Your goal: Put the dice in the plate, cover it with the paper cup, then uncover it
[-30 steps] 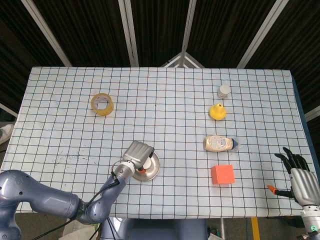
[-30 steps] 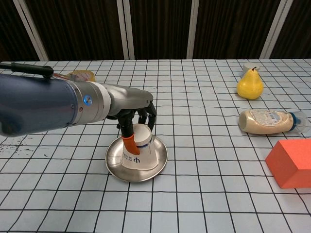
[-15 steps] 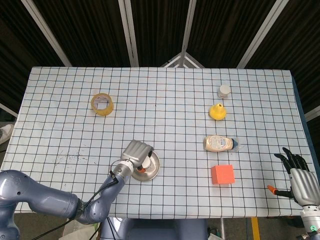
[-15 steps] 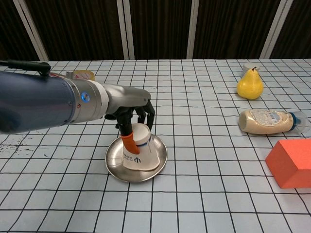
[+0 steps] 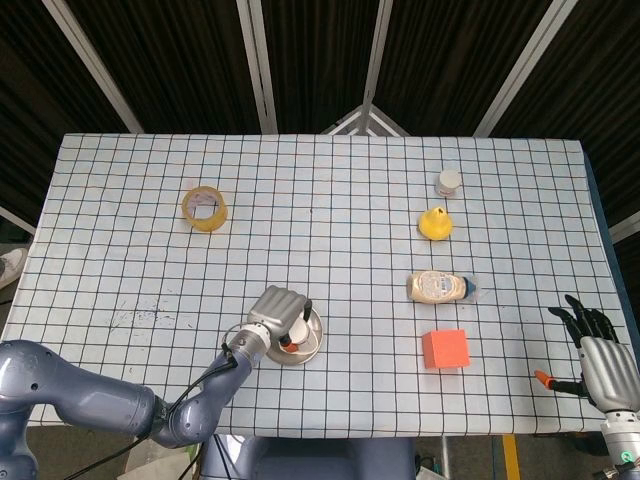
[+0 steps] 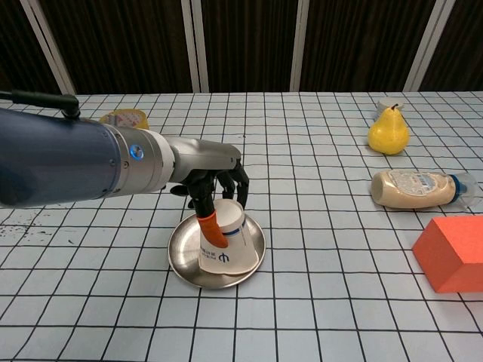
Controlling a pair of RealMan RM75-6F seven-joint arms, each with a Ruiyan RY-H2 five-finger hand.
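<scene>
A round metal plate (image 6: 181, 261) (image 5: 313, 339) sits near the table's front edge, left of centre. An upside-down white paper cup (image 6: 231, 245) (image 5: 298, 329) stands in it, tilted with its rim lifted on one side. My left hand (image 6: 216, 179) (image 5: 276, 306) grips the cup from above, its orange-tipped thumb on the cup's side. The dice is not visible; the cup and hand hide the middle of the plate. My right hand (image 5: 600, 362) hovers at the front right corner, fingers spread and holding nothing, seen only in the head view.
A yellow tape roll (image 5: 204, 207) (image 6: 124, 118) lies at the back left. On the right are a small white jar (image 5: 449, 181), a yellow pear (image 5: 434, 223) (image 6: 389, 130), a lying sauce bottle (image 5: 438, 287) (image 6: 413, 188) and an orange block (image 5: 445, 349) (image 6: 453, 253).
My left hand, the cup and the plate have shifted slightly toward the near edge. The right hand has not moved.
</scene>
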